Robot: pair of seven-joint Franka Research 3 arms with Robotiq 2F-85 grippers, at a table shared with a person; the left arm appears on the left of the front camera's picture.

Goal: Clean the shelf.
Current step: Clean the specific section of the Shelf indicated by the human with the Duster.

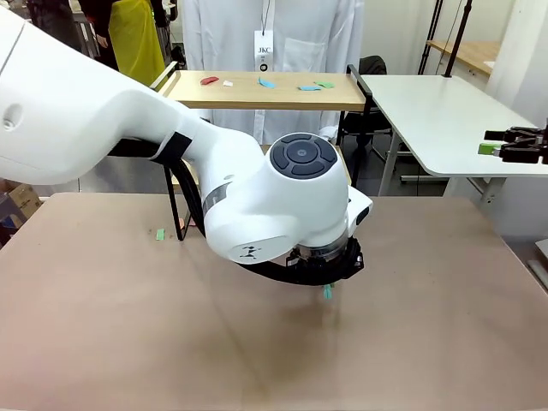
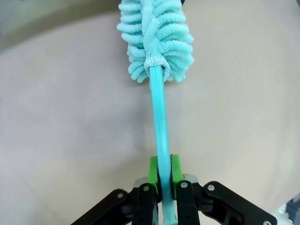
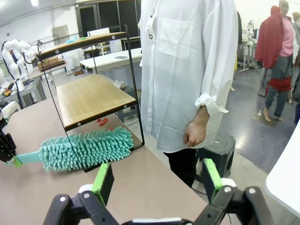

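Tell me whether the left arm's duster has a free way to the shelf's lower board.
Likely yes: the duster in the left gripper lies at the foot of the shelf, nothing between.

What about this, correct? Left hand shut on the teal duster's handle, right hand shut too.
No: the right hand is open, holding nothing, per the right wrist view. The left hand is shut on the teal duster by its handle.
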